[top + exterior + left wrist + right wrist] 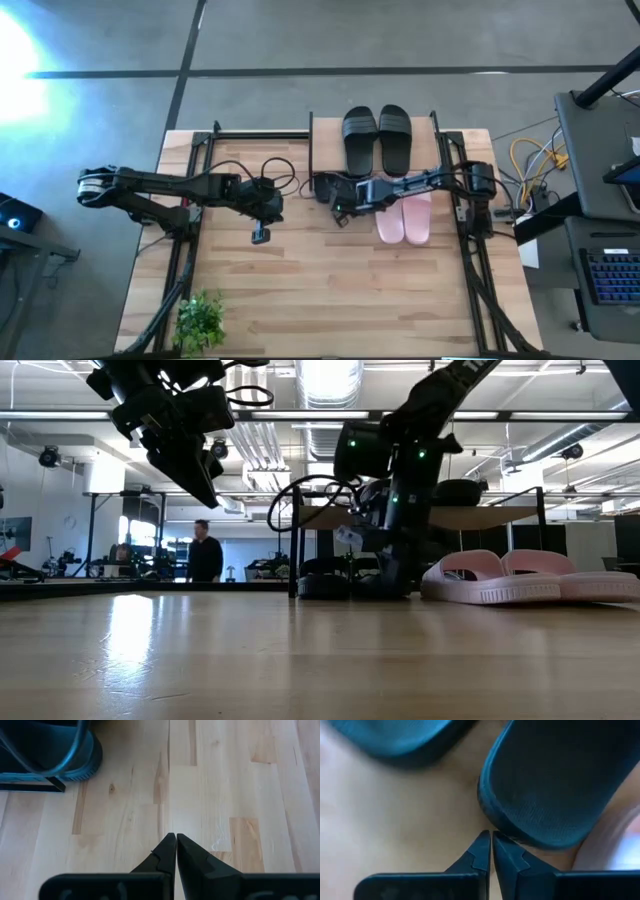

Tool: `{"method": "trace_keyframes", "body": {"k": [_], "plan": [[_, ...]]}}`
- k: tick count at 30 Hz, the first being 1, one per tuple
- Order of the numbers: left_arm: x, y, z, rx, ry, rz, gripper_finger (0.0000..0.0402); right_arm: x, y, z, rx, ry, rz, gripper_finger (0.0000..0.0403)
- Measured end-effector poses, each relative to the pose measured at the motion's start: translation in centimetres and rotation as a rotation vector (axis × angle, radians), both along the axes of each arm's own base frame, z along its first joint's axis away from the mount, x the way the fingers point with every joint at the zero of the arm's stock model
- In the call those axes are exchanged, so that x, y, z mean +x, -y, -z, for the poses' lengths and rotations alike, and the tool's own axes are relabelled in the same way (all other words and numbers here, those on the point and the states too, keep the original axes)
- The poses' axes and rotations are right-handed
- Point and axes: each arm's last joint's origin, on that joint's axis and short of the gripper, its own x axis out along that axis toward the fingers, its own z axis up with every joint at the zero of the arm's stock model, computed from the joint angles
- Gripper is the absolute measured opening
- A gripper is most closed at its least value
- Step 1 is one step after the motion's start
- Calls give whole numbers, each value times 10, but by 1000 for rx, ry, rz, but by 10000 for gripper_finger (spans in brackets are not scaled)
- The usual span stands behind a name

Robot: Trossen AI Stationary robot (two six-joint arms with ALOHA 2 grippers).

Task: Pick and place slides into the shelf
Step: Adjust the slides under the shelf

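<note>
Two black slides (378, 138) lie side by side on top of the shelf (325, 140) at the table's far middle. Two pink slides (405, 218) rest sole-down on the table in front of it. More black slides (330, 187) lie on the table by the shelf's left post. My right gripper (491, 838) is shut and points steeply down, its tips at the rounded end of one black slide (545, 780); a second black slide (395, 740) lies just beyond. My left gripper (176, 840) hangs shut above bare wood, left of the shelf. My right gripper has its shut fingertips (482, 845) right at the sole edge (492, 822) of the black slide's rounded end, coming from above at a slant. Whether they touch the edge, I cannot tell. The slide lies flat on the table.
A small green plant (200, 320) stands at the table's near left corner. Black frame rails (190, 180) run along both side edges. The near half of the table (330, 300) is bare wood. A person (205, 555) stands far back in the room.
</note>
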Motion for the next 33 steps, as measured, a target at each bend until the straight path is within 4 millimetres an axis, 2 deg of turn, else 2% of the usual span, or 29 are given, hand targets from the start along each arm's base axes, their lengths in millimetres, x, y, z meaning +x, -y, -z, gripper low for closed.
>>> {"method": "trace_keyframes", "body": {"k": [3, 7, 13, 16, 22, 28, 33], "plan": [[0, 0, 0, 0, 0, 0, 0, 0, 15, -2, -2, 4, 11, 13], [0, 0, 0, -1, 0, -1, 0, 4, 18, -4, 59, 52, -41, 13], [0, 0, 0, -1, -1, -2, 0, 20, -9, -10, 121, 186, -186, 13], [0, 0, 0, -1, -1, -2, 0, 24, -16, -9, 98, 212, -200, 13], [0, 0, 0, -2, -1, -2, 0, 24, -4, -11, -63, 212, -120, 13], [0, 0, 0, -2, -1, -3, 0, 24, 14, -9, -63, 227, -77, 13], [0, 0, 0, -2, -1, -3, 0, 24, 10, -14, 36, 250, -122, 13]]}}
